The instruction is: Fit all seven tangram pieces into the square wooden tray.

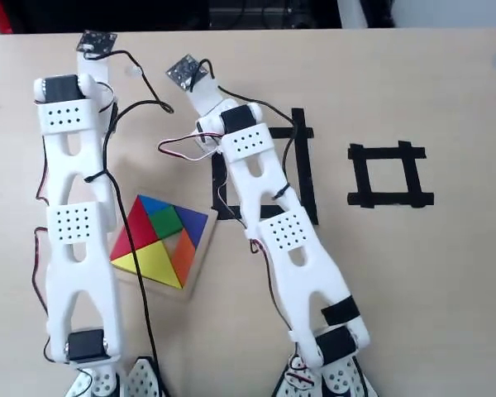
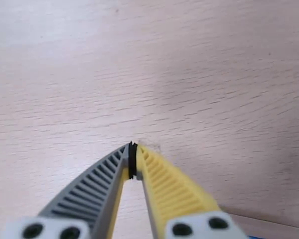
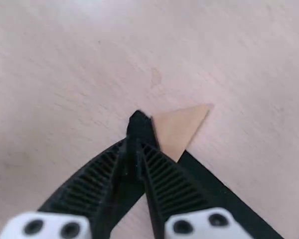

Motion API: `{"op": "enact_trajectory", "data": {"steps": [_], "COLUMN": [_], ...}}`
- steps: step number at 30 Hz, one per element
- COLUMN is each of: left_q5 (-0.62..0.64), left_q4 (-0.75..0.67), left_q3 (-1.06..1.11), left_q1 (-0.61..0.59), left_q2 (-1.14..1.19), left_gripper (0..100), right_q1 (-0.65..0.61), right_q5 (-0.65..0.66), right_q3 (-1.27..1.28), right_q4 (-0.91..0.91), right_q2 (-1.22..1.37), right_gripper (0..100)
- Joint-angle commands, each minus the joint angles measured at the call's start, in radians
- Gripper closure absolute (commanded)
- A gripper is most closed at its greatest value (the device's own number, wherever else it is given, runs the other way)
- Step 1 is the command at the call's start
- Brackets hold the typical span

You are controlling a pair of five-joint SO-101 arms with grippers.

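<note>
The square wooden tray (image 1: pixel 201 255) lies turned like a diamond between the two arms. Several coloured tangram pieces (image 1: pixel 159 238) lie flat inside it but do not fill the square: red, yellow, blue, green and orange. Both arms are stretched out forward over the table, apart from the tray. In the left wrist view my left gripper (image 2: pixel 132 162) has its grey and yellow fingers shut tip to tip over bare table, holding nothing. My right gripper (image 3: pixel 138 124) has its black fingers shut and holds nothing, just above a strip of black tape (image 3: pixel 214 184).
Two squares of black tape (image 1: pixel 388 175) are stuck on the table to the right of the tray; the right arm lies across the nearer one (image 1: pixel 302 165). A tan triangular patch (image 3: pixel 177 129) sits beside the tape at the right gripper's tip. Cables (image 1: pixel 136 107) trail over the left half.
</note>
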Motion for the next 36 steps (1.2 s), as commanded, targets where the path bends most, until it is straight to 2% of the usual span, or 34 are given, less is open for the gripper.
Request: {"op": "enact_trajectory", "data": {"steps": [1,5,9,12,17,19,26,30,36], "left_q5": [-0.002,-0.003,-0.003,0.0,0.16,0.213,0.221,0.221,0.219], "left_q4": [0.003,-0.049,-0.054,0.006,0.005,0.006,0.006,0.006,0.006], "left_q3": [-0.047,-0.047,-0.048,-0.044,-0.038,-0.002,0.311,0.432,0.768], "left_q1": [0.067,0.182,0.219,0.219,0.206,0.203,0.177,0.116,-0.058], "left_q2": [-0.052,-0.054,-0.077,-0.198,-0.446,-0.516,-0.709,-0.898,-1.284], "left_gripper": [97,97,97,97,97,97,97,97,97], "right_q1": [0.017,0.021,0.161,0.287,0.425,0.456,0.446,0.471,0.549], "right_q5": [0.048,0.048,0.031,0.026,-0.048,-0.072,-0.071,-0.071,-0.037], "right_q3": [-0.05,-0.047,-0.041,-0.038,0.038,0.15,0.691,0.911,1.219], "right_q4": [0.137,0.388,0.396,0.397,0.399,0.399,0.394,0.394,0.394], "right_q2": [-0.099,-0.231,-0.357,-0.444,-0.607,-0.693,-1.098,-1.359,-1.756], "right_gripper": [98.7,98.7,98.8,98.8,98.8,98.8,98.8,98.7,98.7]}}
